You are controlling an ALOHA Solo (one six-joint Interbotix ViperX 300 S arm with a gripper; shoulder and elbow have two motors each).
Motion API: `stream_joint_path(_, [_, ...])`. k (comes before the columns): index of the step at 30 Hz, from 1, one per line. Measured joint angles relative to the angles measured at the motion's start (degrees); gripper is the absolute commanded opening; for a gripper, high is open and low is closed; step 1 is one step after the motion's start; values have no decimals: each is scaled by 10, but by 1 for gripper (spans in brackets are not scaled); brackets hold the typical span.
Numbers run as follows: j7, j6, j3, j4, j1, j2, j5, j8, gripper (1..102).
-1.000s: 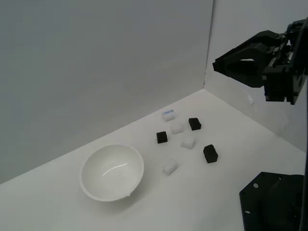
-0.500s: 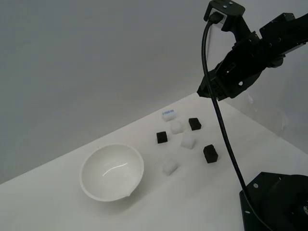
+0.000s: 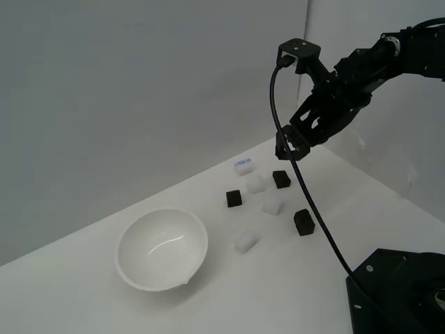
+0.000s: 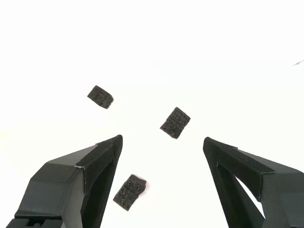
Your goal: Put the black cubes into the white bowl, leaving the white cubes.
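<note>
The pincer [image 4: 163, 145] hangs spread and empty above three black cubes [image 3: 281, 179] on the desk [image 3: 83, 292]. White cubes [image 3: 272, 205] lie among them; the bowl [image 3: 162, 248] sits at their 8 o'clock.

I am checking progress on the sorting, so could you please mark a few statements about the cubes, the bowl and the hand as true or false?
1. The round glossy white bowl holds one cube. False: it is empty.
2. Three small matte black cubes lie on the white surface. True.
3. The hand is shut on a cube. False: it is open and holds nothing.
4. One of the small white cubes has a blue mark on top. True.
5. The hand hangs above the bowl. False: it hangs above the cubes.
</note>
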Motion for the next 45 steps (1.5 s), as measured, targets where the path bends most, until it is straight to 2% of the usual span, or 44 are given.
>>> stream_joint_path(15, [-48, 1, -147, -13, 10, -145, -12, 5, 97])
stream_joint_path(22, [-78, 1, -218, -21, 10, -215, -21, 15, 97])
stream_joint_path(29, [-83, 2, -266, -33, 30, -267, -33, 15, 97])
stream_joint_path(34, [-83, 2, -269, -42, 30, -269, -41, 16, 95])
stream_joint_path(36, [-83, 3, -269, -42, 30, -269, -41, 16, 87])
stream_joint_path(40, [-83, 2, -269, -42, 30, -269, -41, 15, 58])
stream_joint_path(45, [-83, 2, -268, -42, 30, -269, -41, 16, 45])
